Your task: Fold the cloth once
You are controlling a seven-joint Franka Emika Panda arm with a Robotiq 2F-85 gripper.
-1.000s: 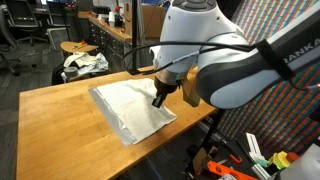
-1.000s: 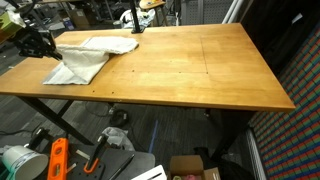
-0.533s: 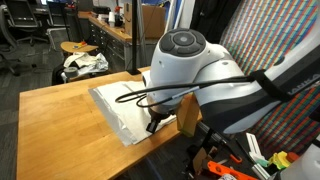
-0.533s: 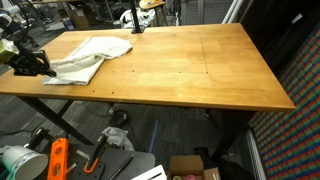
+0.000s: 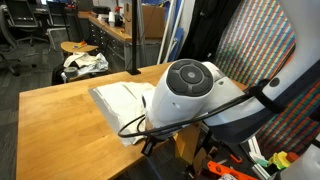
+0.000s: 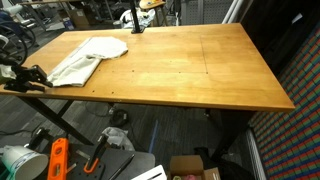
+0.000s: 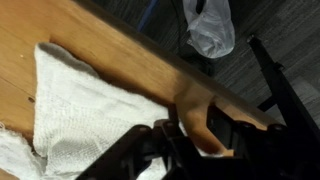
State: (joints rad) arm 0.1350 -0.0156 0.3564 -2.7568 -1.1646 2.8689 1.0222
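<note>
**A:** Where did we find the cloth (image 6: 85, 62)?

**B:** Near one corner of the surface (image 6: 200, 70), rumpled, with one border close to the rim. In the wrist view one layer of it seemed to lie over another. So we judged the single fold probably made, if untidily.

**A:** And the pincer (image 7: 195, 125)?

**B:** It hung low over bare wood, just beside the cloth and right at the rim. Its jaws stood apart, with wood showing between them and no fabric in them. We took that spot for the place where a folded-over hem would be set down. That would explain why it hung at the edge and not over the middle.

**A:** How much room did we have?

**B:** Plenty one way, little the other. In an exterior view most of the surface beyond the cloth lay bare, so a move upward or inward looked free. Past the rim there was only floor, with a pale bag (image 7: 208, 28) lying on it. The arm (image 5: 190, 95) bulked over the near corner in an exterior view but left the pincer's tips in sight from that side.

**A:** What worried us?

**B:** The rim itself. A pincer so low and so near it could knock the wood or drag the cloth's border off the surface. We thought a straight lift the safer move.
</note>
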